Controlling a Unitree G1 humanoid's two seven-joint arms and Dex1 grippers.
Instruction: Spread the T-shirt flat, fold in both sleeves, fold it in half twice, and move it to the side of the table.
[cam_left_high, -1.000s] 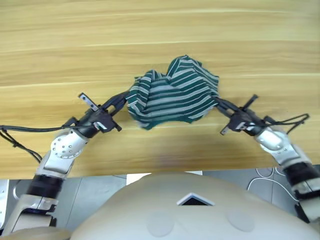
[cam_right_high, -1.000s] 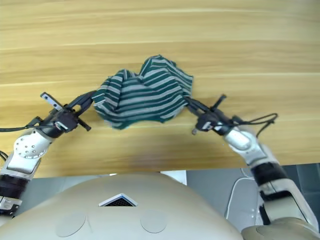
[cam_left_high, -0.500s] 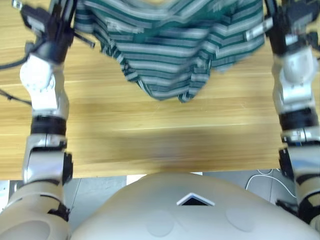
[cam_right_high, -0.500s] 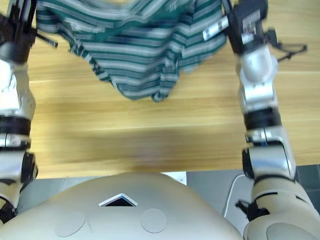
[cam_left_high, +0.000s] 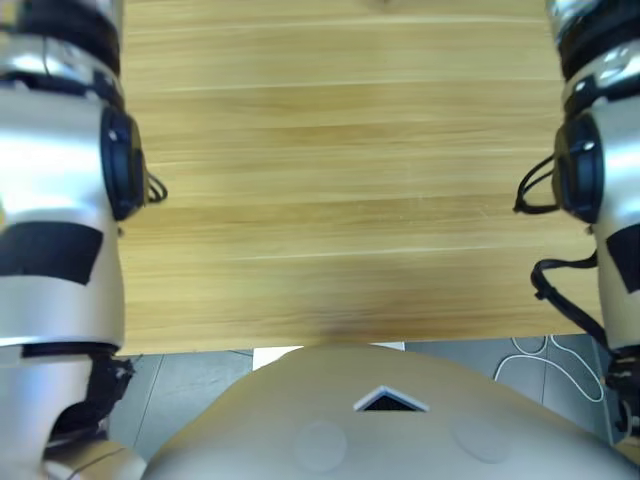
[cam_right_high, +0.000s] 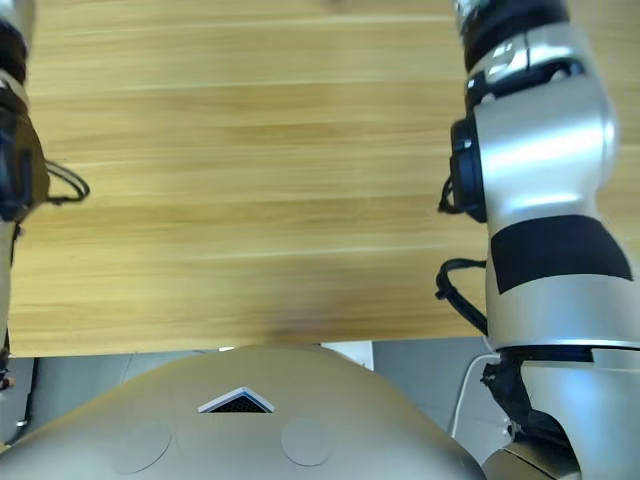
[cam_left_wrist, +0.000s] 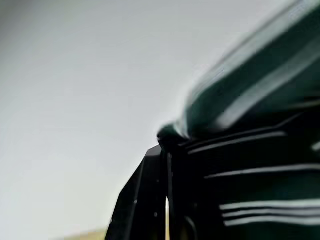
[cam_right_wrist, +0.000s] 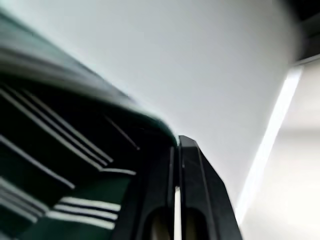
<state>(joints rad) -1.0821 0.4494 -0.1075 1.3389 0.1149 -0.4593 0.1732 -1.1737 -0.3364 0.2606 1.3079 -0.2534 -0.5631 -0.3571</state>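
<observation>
Both arms are up high, the left arm (cam_left_high: 60, 200) and right arm (cam_left_high: 600, 170) rising past the light wooden plank table (cam_left_high: 340, 200). The dark green T-shirt with thin pale stripes (cam_left_wrist: 250, 100) is up there with them, off the tabletop. The left gripper (cam_left_wrist: 167, 150) has its two black fingers pressed together on a rolled edge of the cloth, which bulges just above the tips and falls away to one side of the jaws. The right gripper (cam_right_wrist: 177, 145) is nipped tight in the same way, with the T-shirt (cam_right_wrist: 60, 150) draped over and beside its tips. From where the cloth sits I'd say each pinch is right at an edge, though which part of the garment it is I cannot tell. This looks like the spreading step, already well under way. To do it well, the pinches should be firm while the grippers draw apart until the edge between the jaws goes taut. The arms can then come down so the free hem meets the wood first and drag back so the body lays out smooth. Letting go early would leave a heap.
</observation>
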